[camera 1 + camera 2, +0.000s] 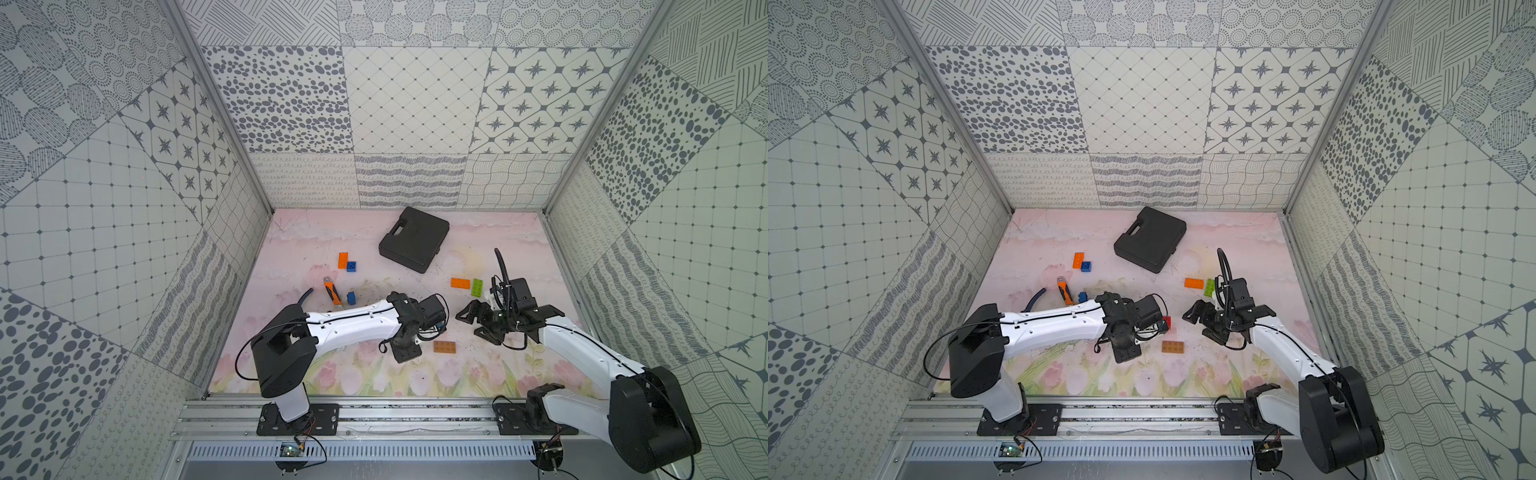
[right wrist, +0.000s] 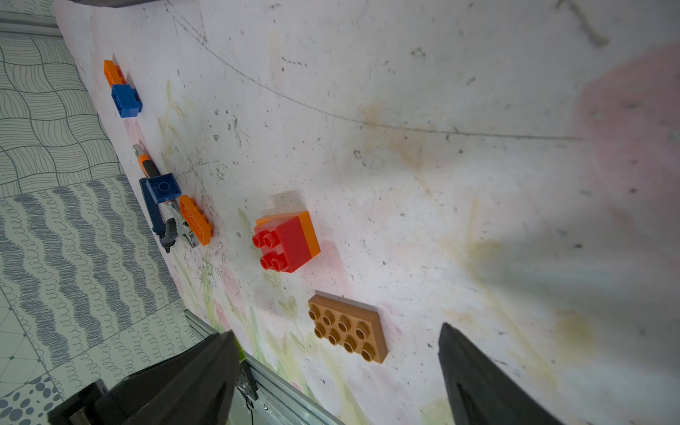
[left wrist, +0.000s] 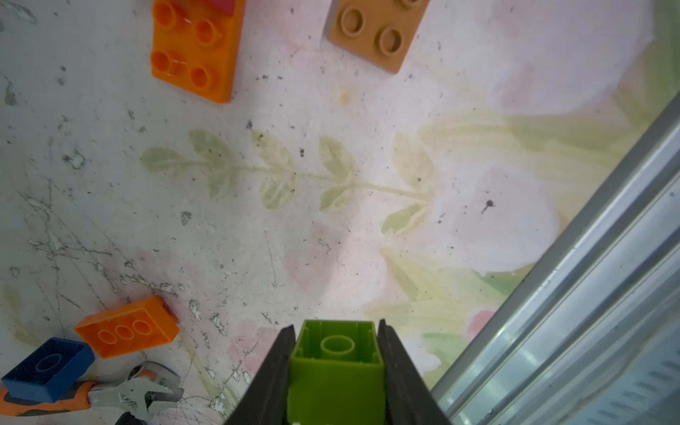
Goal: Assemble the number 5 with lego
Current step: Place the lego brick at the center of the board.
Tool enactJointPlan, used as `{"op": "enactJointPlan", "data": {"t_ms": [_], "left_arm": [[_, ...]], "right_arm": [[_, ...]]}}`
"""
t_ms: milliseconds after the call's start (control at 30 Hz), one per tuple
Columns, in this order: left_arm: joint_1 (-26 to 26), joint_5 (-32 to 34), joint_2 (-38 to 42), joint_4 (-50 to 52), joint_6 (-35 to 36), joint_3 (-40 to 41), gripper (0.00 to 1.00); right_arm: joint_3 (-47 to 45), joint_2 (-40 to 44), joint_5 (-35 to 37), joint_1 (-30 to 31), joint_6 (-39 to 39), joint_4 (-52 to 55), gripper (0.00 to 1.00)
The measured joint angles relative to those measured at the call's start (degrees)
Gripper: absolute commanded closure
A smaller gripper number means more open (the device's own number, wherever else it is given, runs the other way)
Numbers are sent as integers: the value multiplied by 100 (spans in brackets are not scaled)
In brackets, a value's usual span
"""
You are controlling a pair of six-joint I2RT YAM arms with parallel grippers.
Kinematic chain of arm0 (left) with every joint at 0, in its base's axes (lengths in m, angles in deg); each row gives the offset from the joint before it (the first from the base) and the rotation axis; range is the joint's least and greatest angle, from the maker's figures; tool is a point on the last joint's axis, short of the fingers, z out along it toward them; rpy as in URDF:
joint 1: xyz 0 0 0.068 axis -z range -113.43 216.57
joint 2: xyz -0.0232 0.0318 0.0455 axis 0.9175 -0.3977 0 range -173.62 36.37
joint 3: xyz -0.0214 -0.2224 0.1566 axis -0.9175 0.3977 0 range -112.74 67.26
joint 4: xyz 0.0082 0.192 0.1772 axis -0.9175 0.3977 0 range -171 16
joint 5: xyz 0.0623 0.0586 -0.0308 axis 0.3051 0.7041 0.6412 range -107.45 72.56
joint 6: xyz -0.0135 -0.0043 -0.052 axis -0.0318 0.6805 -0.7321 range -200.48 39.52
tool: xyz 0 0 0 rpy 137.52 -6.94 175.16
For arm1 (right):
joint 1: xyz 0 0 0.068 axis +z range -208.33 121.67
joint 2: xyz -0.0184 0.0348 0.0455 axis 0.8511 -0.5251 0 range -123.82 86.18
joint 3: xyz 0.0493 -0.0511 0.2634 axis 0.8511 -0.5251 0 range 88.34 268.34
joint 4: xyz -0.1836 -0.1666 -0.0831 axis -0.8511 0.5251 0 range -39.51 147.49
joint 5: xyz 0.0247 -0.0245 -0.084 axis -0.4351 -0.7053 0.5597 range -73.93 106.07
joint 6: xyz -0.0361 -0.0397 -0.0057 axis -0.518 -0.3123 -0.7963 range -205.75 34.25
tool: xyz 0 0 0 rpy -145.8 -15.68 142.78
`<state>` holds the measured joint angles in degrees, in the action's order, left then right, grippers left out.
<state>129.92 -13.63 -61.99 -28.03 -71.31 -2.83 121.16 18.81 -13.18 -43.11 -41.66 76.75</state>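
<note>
While my left pincer (image 3: 335, 327) is clamped on the short green brick (image 3: 336, 368), gripping its side walls so that the hollow underside faces sideways, I judge it is not yet turned to be pressed onto studs. My right pincer (image 1: 471, 324) hangs above the bench (image 1: 478, 374) with its jaws spread wide and nothing between them. It faces the brown brick (image 2: 347, 327), which lies flat, studs up, and is probably the next piece to take. Near it a red brick (image 2: 285, 243) sits on an orange brick (image 2: 312, 232), so the 5 looks barely begun. Another orange brick (image 1: 460, 283) and a long green brick (image 1: 477, 287) lie side by side near my right arm. The pliers (image 1: 332, 293) and black case (image 1: 414, 240) lie apart.
</note>
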Motion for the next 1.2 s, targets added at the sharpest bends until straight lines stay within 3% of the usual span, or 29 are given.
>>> {"op": "enactJointPlan", "data": {"t_ms": [300,667,1200], "left_arm": [[61,-9,-579,374,-4,-227,98],[72,103,-1119,485,-76,-490,91],[118,129,-1401,588,-127,-715,61]], "right_arm": [[-103,2,96,0,4,-24,1],[-103,4,299,-22,50,-39,1],[-284,162,448,-59,74,13,1]]}}
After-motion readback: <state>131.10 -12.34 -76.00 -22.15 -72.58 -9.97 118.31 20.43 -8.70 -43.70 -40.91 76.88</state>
